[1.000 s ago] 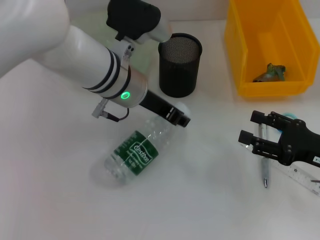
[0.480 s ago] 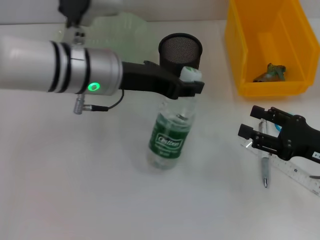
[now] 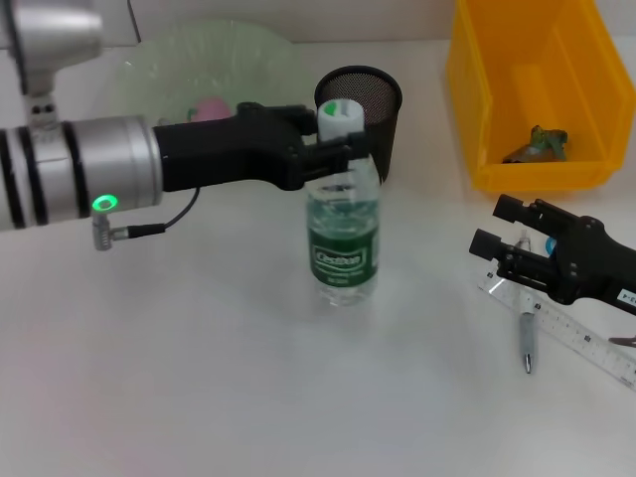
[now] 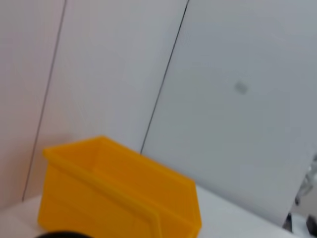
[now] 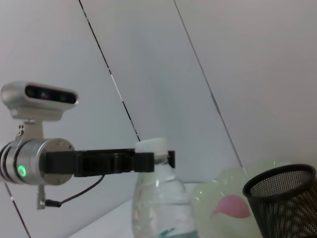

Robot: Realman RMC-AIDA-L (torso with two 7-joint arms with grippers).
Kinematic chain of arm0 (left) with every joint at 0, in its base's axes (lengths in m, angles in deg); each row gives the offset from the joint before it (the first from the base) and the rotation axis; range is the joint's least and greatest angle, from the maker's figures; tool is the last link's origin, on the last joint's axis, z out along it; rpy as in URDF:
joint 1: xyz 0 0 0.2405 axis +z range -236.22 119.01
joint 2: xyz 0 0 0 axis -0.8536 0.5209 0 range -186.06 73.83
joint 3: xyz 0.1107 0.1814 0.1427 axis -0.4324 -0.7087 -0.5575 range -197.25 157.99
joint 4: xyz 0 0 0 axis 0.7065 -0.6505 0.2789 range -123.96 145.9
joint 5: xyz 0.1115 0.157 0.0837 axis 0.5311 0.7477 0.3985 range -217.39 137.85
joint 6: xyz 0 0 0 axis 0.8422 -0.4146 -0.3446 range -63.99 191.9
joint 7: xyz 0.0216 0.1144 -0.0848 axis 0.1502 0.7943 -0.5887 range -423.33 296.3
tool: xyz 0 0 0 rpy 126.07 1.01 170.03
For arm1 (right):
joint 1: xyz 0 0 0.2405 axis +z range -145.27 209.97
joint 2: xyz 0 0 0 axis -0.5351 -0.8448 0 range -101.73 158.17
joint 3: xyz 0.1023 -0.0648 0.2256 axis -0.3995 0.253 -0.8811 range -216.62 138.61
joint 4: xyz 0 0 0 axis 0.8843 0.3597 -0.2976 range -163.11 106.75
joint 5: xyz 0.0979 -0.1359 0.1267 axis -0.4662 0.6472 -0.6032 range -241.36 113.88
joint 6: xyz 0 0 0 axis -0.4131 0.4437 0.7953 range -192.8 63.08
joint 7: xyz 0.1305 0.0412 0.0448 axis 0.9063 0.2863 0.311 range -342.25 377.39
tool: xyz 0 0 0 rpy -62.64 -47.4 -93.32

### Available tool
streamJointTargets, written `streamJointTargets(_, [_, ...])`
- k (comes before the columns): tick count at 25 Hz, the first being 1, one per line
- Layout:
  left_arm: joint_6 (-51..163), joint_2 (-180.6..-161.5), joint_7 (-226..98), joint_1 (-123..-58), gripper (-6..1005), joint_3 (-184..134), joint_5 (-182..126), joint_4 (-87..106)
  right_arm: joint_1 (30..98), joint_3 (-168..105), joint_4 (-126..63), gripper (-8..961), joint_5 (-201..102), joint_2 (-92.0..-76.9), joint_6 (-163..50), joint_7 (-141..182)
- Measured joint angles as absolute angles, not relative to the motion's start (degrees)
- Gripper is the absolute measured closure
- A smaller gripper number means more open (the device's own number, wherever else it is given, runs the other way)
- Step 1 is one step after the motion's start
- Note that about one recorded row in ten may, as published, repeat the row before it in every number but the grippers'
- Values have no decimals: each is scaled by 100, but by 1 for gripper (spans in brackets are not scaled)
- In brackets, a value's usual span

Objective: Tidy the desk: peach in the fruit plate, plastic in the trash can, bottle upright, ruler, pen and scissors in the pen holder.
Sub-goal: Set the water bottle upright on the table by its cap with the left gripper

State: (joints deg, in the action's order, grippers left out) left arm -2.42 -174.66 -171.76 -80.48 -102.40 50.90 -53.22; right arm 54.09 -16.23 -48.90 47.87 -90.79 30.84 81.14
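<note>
Clear plastic bottle (image 3: pixel 344 238) was held upright over the white worktop (image 3: pixel 199 378), green label facing the head camera, white cap (image 3: pixel 340 116) on top. Left tool (image 3: pixel 338 149) was clamped on the bottle neck just under the cap, arm reaching in from 9 o'clock. Right wrist view showed the same grip: black fingers (image 5: pixel 148 159) either side of the neck (image 5: pixel 156 166).

Black mesh holder (image 3: pixel 360 124) sat just behind the bottle at 12 o'clock, nothing visible in it from the head view. Green glass plate (image 3: pixel 199 75) was at 10 o'clock from the bottle, with the pink peach (image 3: pixel 206 107) in it, partly hidden by the left arm.

Yellow bin (image 3: pixel 537 94) sat at 1–2 o'clock, a small green-brown scrap of plastic (image 3: pixel 537 144) inside on its floor. Left wrist view showed mostly the bin (image 4: pixel 119 193) and the wall.

Right tool (image 3: pixel 497 251) hovered at 3 o'clock from the bottle, fingers apart, gripping nothing. Under and beside it lay the ruler (image 3: pixel 571 333) and the pen (image 3: pixel 528 338), the pen crossing the ruler's left end. A bit of light blue showed behind the tool; couldn't tell what it was.
</note>
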Motion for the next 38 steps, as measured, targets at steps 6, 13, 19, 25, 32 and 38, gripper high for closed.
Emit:
streamJointTargets(6, [-941, -17471, -14809, -7736, 558, -9574, 3429, -4077, 5472, -1805, -4745, 189, 4781, -9087, 3079, 8115])
streamJointTargets(13, [-1796, -17453, -12988, -7801, 559, -8426, 2848, -2607, 5539, -1811, -4657, 189, 4636, -9087, 3057, 8115])
streamJointTargets(19, [-2211, -17481, -11280, -7876, 559, -7873, 2650, -1575, 5613, -1814, -4579, 188, 4633, -9087, 3045, 8104])
streamJointTargets(25, [-2236, -17500, -10031, -7999, 558, -7848, 2174, -700, 5706, -1814, -4497, 189, 4633, -9087, 3010, 8079])
streamJointTargets(32, [-1963, -17505, -9611, -8236, 559, -7842, 1905, -198, 5774, -1789, -4447, 190, 4633, -9093, 2974, 8066])
streamJointTargets(38, [-1670, -17528, -9594, -8320, 559, -7848, 1875, -127, 5784, -1794, -4443, 189, 4635, -9096, 2966, 8060])
